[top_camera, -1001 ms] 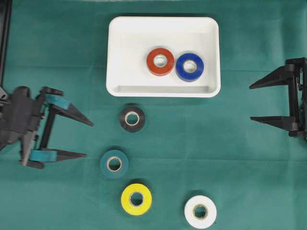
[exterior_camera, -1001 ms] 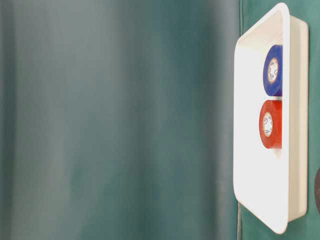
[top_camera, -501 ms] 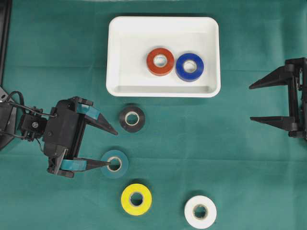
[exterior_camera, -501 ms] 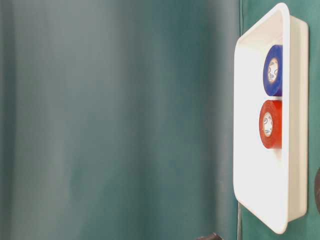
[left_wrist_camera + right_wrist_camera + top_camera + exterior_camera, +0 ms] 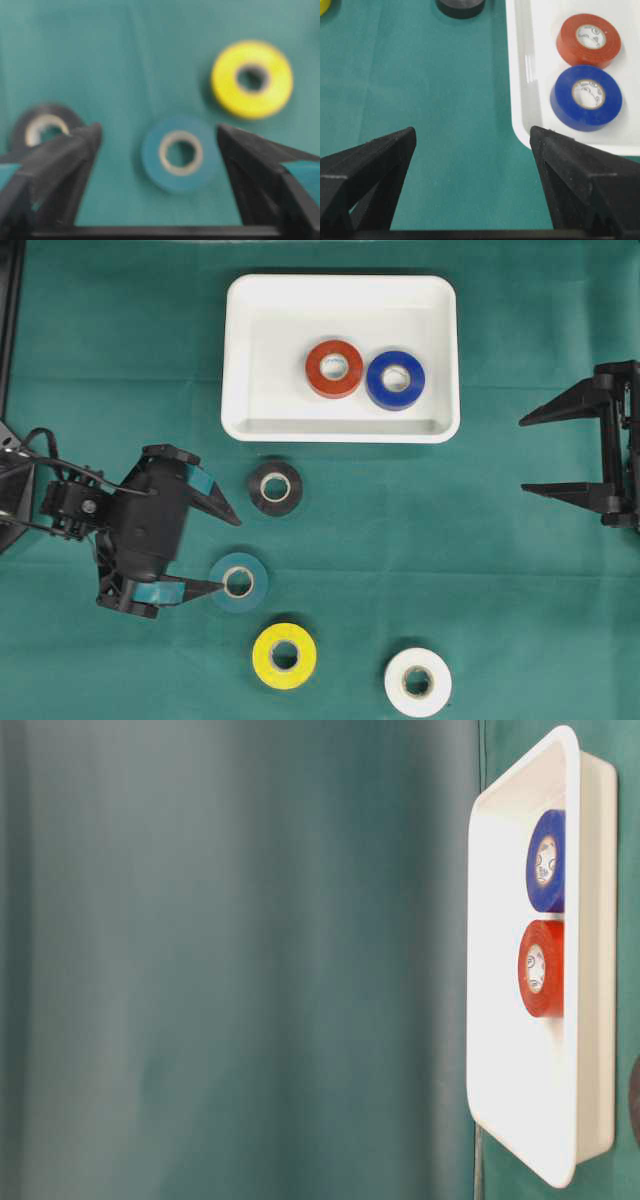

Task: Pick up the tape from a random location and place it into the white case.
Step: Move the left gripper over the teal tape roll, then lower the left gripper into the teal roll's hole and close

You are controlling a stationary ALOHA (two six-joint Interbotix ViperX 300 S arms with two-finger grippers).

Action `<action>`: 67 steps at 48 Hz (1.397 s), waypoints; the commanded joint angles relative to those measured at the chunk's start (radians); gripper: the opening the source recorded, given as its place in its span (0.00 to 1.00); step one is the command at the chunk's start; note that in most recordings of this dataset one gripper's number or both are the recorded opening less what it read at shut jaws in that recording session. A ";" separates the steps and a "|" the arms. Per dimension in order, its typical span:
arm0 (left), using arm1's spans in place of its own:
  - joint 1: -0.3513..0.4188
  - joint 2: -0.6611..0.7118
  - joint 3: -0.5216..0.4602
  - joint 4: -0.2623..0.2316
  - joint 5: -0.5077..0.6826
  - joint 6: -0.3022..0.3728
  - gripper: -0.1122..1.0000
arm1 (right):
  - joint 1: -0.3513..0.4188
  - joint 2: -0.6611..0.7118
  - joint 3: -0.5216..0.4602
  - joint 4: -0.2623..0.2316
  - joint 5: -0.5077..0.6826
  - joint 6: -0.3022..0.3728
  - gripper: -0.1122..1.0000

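Left gripper (image 5: 222, 552): spread wide over the table, holding nothing; one fingertip (image 5: 213, 586) at the left edge of the teal tape, the other pointing toward the black tape.
Right gripper (image 5: 522, 454): wide open and empty at the right side of the table, well apart from every roll.
Teal tape (image 5: 238, 582): flat on the green cloth (image 5: 430, 540), seen between the left gripper's fingers in the left wrist view (image 5: 180, 153); contact with the lower fingertip not clear.
Black tape (image 5: 275, 487): flat on the cloth just below the case, near the upper left finger.
Yellow tape (image 5: 284, 655): flat on the cloth, below the teal roll, apart from it.
White tape (image 5: 417, 681): flat near the bottom edge, to the right of the yellow roll.
White case (image 5: 250, 350): at the top middle of the table, rim up.
Red tape (image 5: 334, 368): lying flat inside the case.
Blue tape (image 5: 395, 379): inside the case, touching or just beside the red roll.
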 commanded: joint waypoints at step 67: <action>-0.006 0.160 -0.245 0.006 0.318 0.005 0.98 | -0.002 0.014 -0.026 0.003 -0.008 0.000 0.89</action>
